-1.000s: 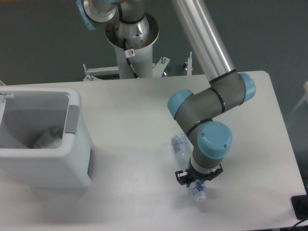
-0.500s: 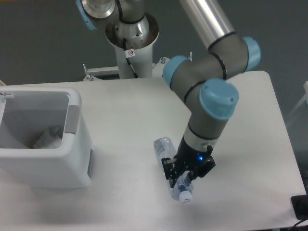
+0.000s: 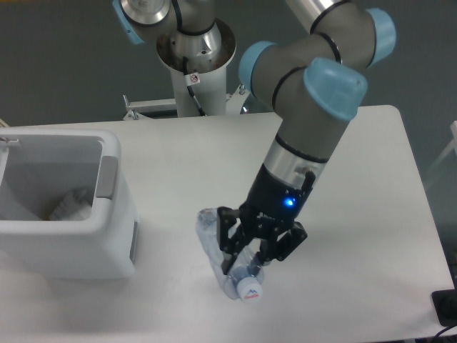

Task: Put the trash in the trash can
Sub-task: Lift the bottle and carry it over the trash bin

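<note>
while the clear bluish plastic bottle is gripped near its neck, its white cap is turned toward the near edge of the table and its body is slanted up and away to the left. the gripper is clamped on the bottle, with its dark fingers seen on both sides of the plastic. whether the bottle's base touches the table cannot be told. a blue light is shown on the wrist just above the gripper. the bottle is held well apart from the trash can, to the right of it and slightly nearer the camera. inside the trash can, against its near right wall, a whitish wrinkly wad of wrapper is seen lying. a grey panel is set in the bin's right rim. beyond the trash can, past the table's far edge, the arm's round base is mounted.
</note>
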